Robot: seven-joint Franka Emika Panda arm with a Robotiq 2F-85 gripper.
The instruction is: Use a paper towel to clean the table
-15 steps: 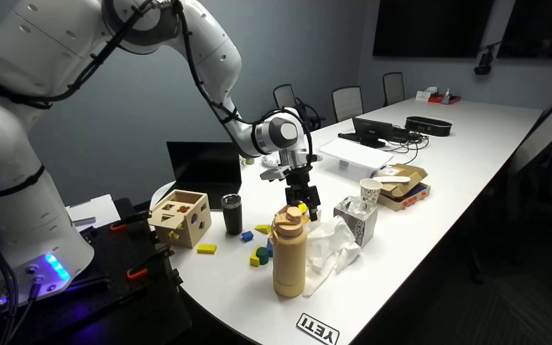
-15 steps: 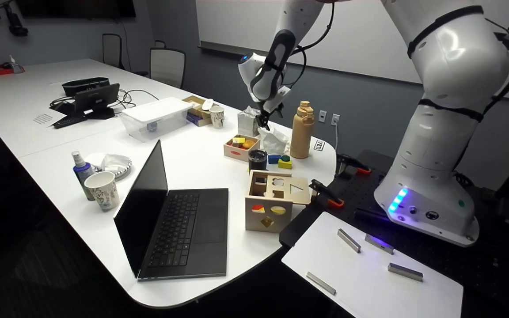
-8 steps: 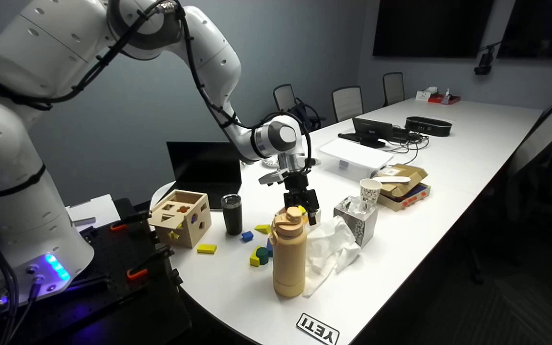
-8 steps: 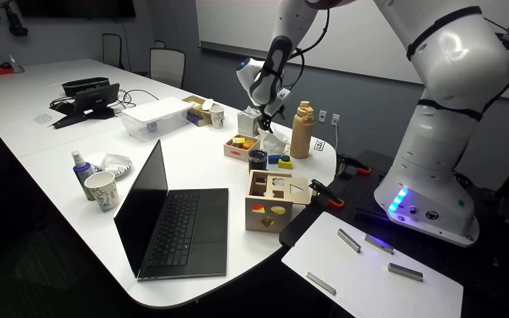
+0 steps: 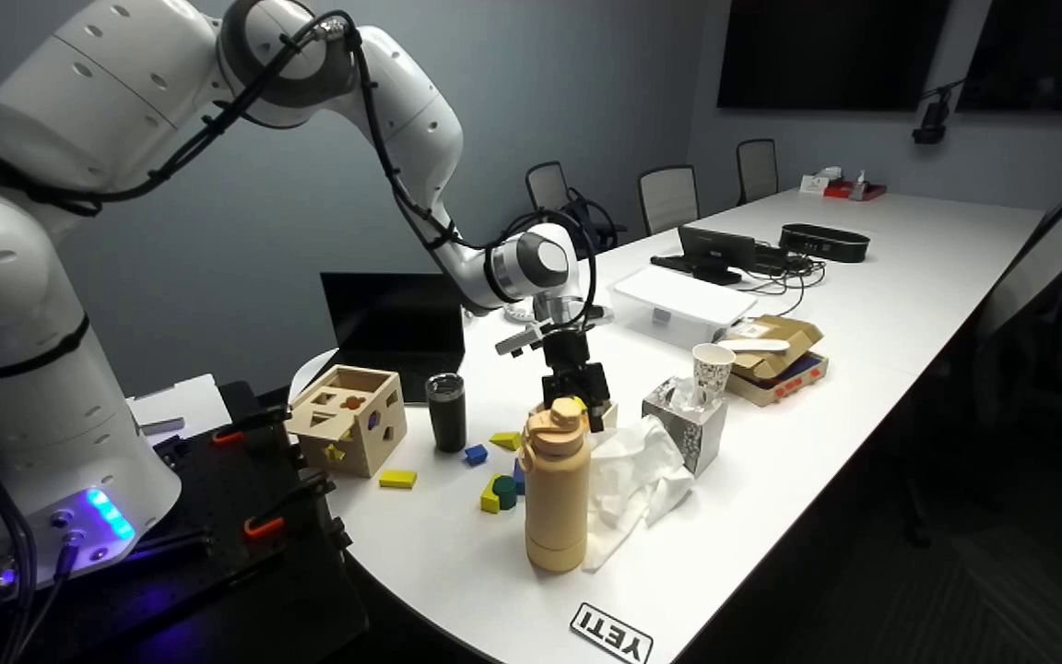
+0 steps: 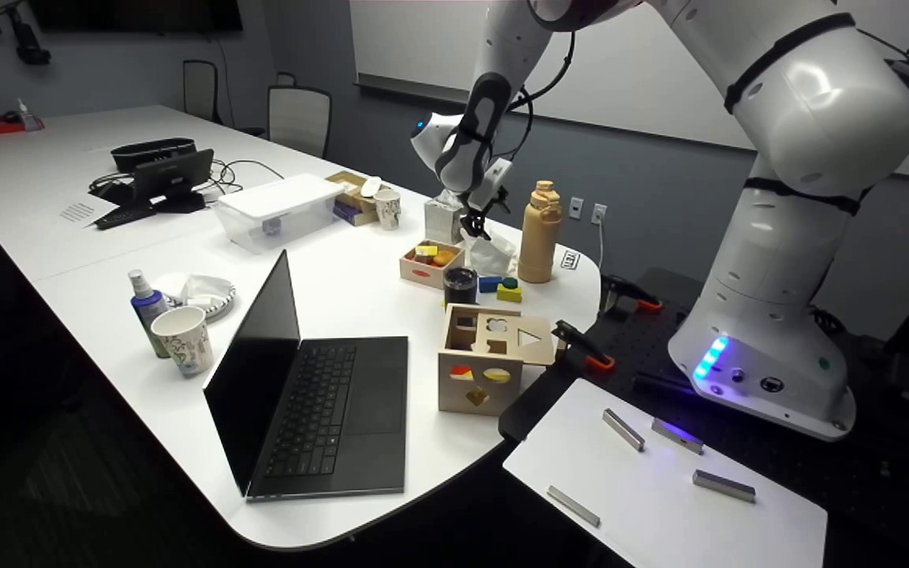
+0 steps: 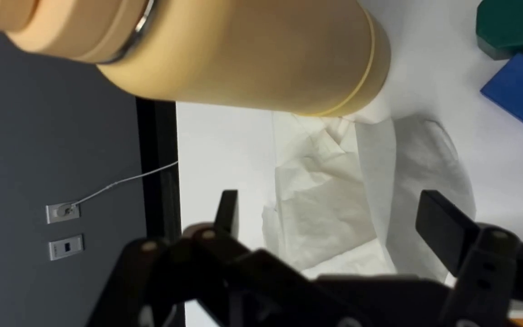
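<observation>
A crumpled white paper towel lies on the white table, partly behind the tan bottle in an exterior view. The same towel shows beside the bottle from the opposite side. In the wrist view my gripper stands open above it, jaws wide apart. The towel spreads below the gap with nothing gripped. The right finger overlaps the towel's grey, shaded side in the picture, while the left finger is over bare tabletop. Whether either fingertip touches the towel I cannot tell.
The tall bottle stands right beside the towel. A tissue box with a paper cup is close by. Near the gripper sits a small wooden crate. Loose blocks, a black tumbler and a shape box lie toward the base.
My gripper has sunk a little toward the table and shifted slightly, staying open. The arm's upper links have lowered with it. The towel and other objects have not moved.
</observation>
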